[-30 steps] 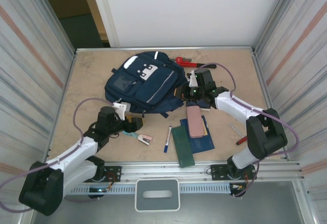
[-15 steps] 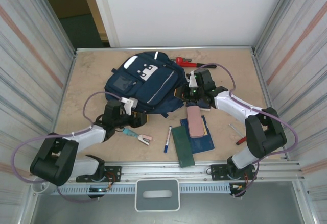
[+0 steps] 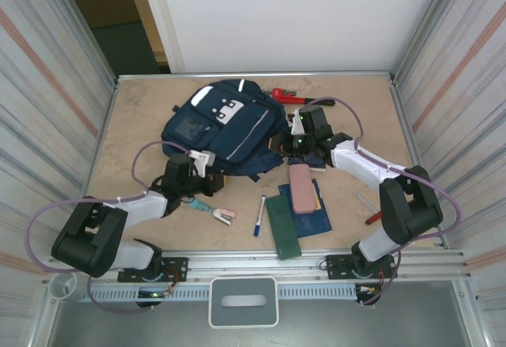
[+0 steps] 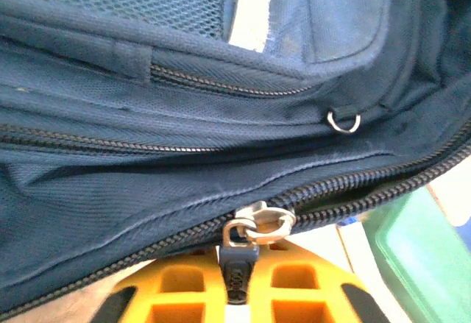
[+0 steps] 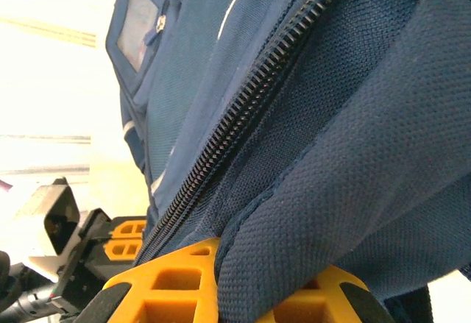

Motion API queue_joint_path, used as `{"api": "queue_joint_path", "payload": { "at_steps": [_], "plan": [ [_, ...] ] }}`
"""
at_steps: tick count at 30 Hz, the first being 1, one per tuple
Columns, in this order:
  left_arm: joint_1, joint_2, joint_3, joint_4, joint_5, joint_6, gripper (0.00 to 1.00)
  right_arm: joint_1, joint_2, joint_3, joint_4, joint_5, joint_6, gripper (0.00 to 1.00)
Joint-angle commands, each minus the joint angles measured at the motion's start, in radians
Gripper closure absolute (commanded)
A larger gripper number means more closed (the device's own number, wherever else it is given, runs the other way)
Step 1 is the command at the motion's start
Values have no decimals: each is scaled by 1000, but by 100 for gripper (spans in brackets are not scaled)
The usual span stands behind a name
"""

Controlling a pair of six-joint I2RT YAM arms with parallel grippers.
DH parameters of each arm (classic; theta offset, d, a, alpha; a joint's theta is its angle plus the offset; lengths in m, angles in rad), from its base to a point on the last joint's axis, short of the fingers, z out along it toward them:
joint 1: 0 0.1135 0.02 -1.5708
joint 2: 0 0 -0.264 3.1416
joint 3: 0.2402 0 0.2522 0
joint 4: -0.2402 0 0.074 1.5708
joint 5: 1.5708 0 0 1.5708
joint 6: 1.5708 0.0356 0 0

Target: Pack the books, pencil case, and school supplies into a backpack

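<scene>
The backpack (image 3: 225,130) lies flat toward the back of the table (image 3: 134,133). The left gripper (image 3: 212,179) pinches the zipper pull (image 4: 241,268) at its near edge, and the right gripper (image 3: 285,148) squeezes fabric on its right side. The pencil case (image 3: 300,189) sits on the books (image 3: 315,214) nearby.
</scene>
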Motion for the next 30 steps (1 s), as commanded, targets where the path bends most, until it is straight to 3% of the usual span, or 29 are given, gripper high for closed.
{"api": "queue_joint_path", "payload": {
  "at_steps": [1, 3, 5, 10, 15, 16, 20, 22, 26, 30],
  "plan": [
    [5, -100, 27, -162, -258, -36, 100, -16, -33, 29, -3, 2, -56, 100],
    [20, -178, 26, -288, -446, -103, 100, -27, -41, 22, -21, 4, -69, 100],
    [66, -233, 26, -378, -547, -148, 100, -38, -46, 12, -26, 4, -73, 100],
    [218, -239, 15, -431, -507, -173, 100, -36, -36, 5, -3, -14, -63, 100],
    [263, -158, 57, -453, -472, -159, 95, -7, -18, 13, 35, -42, -56, 100],
    [263, -155, 64, -458, -465, -157, 91, -3, -14, 15, 36, -40, -55, 100],
    [245, -248, 54, -464, -427, -145, 44, 15, 2, 13, 30, -8, -49, 100],
    [203, -353, 40, -491, -463, -132, 32, 37, 18, 15, 9, 34, -59, 100],
    [63, -560, 20, -462, -541, -86, 17, 93, 103, 86, -184, 186, -149, 87],
    [-29, -464, 132, -478, -502, 10, 14, 98, 122, 76, -247, 280, -189, 64]
  ]
}}
